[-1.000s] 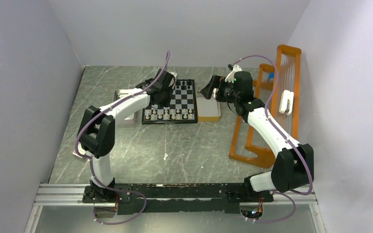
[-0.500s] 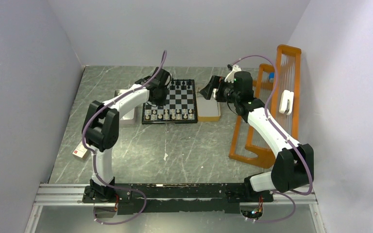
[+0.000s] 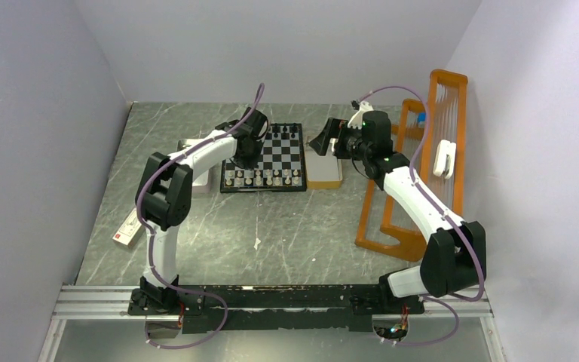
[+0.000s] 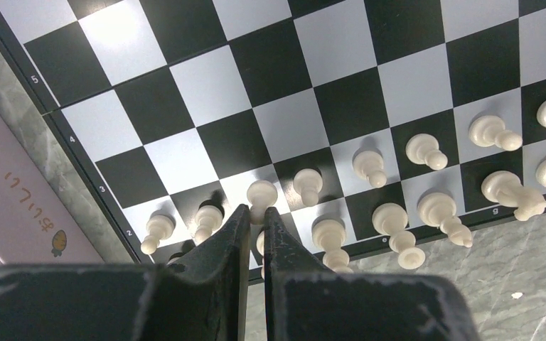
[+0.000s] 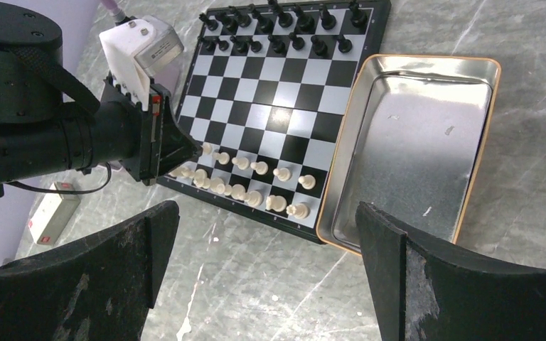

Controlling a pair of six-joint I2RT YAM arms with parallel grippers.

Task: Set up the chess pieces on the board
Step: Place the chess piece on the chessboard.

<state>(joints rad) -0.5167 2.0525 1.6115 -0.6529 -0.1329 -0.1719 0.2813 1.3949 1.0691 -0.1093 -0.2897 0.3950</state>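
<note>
Board: flat on the bench, directly under the left jaws and off to one side of the right jaws.
White men: two rows along the board's near edge. One pawn stands between the tips of the left jaws, with its neighbours on either side of them.
Black men: lined up along the far edge, well apart from both sets of jaws.
Left jaws: pressed together, tips low over the left end of the white rows. A pale sliver shows in the slit between them. I think it is a man pinched there.
Right jaws: spread as wide as they go and holding nothing, hanging over the tray that lies just beside the board.
Why so: I'd guess the left jaws are narrow so they can slip in among close-packed men without knocking any over. The right jaws look parked wide and out of the way. With nothing lying in the tray, the set-up looks close to done.
</note>
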